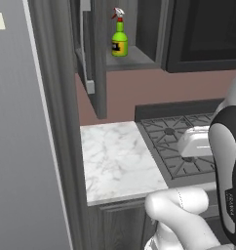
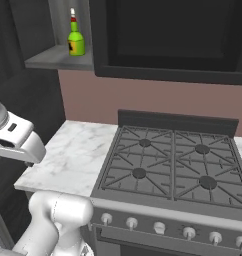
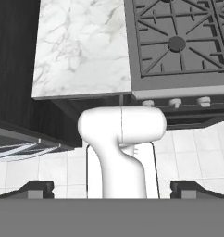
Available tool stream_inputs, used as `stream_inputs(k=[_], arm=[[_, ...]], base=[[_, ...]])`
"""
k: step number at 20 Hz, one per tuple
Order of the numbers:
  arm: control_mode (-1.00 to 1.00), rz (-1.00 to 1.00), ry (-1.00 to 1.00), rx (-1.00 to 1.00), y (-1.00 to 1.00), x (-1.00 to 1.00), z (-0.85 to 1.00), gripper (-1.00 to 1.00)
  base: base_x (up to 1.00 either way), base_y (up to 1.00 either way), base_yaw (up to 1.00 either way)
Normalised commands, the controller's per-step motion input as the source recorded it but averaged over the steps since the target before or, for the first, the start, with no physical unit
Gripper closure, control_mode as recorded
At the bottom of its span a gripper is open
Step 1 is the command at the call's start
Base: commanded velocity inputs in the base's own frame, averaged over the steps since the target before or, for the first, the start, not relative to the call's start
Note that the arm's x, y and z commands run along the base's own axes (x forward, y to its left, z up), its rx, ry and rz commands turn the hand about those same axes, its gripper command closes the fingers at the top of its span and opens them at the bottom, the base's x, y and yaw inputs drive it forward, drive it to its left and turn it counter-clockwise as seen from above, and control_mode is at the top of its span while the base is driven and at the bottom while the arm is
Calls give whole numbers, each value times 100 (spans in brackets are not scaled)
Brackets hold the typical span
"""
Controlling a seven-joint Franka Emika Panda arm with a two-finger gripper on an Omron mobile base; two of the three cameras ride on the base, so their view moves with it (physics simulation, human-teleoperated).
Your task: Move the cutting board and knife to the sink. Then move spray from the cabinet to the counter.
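Spray (image 1: pixel 119 35) stands upright on the inner shelf of the cabinet (image 1: pixel 98 58), door swung open, up on the far left above the bench (image 1: pixel 117 158); from the right base camera the spray (image 2: pixel 75 38) sits just left of the black microwave-like unit (image 2: pixel 168 35). Marble bench bare, stovetop (image 2: pixel 173 165) beside it on the right. Pincer (image 3: pixel 112 187) low and near, pointing down over the bench's front edge toward the floor, tips set wide apart, nothing between them. Judgement: the spray step is not begun; bottle untouched, well above the arm. Board and knife stage cannot be judged from here.
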Motion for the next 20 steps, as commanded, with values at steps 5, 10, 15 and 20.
stream_inputs(k=[5,10,15,20], arm=[[100,0,0,0,0,0,0,-100],[-100,0,-1,0,0,0,-4,-100],[-100,0,-23,0,0,-3,23,-100],[-100,2,-30,0,0,-1,64,-100]], base=[[1,0,0],[0,0,0],[0,0,0],[0,0,0]])
